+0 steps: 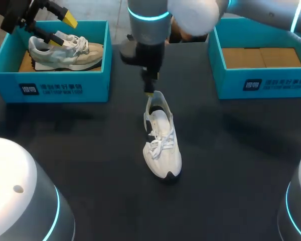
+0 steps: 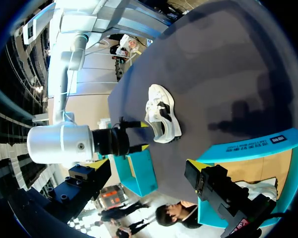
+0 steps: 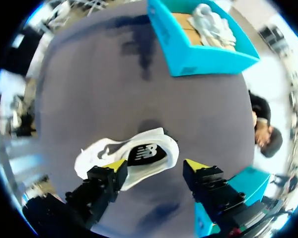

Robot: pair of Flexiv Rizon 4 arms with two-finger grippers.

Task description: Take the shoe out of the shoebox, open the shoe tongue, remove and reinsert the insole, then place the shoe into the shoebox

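Note:
A white sneaker [image 1: 162, 145] stands upright on the black table's middle, toe toward me; its dark insole [image 3: 146, 152] lies inside. My right gripper [image 1: 149, 93] hangs just over the heel, open; in the right wrist view the heel of the sneaker [image 3: 139, 153] sits between the yellow tips, one fingertip [image 3: 118, 166] over its side, the other clear. My left gripper [image 1: 64, 27] is open above the left blue shoebox [image 1: 55, 88], which holds a grey-beige sneaker [image 1: 65, 52]. The left wrist view shows the white sneaker [image 2: 161, 111] with my right gripper [image 2: 141, 135] at its heel.
A second blue shoebox [image 1: 261, 80] with a bare cardboard bottom stands at the back right. Open black tabletop [image 1: 231, 165] lies around and in front of the white sneaker.

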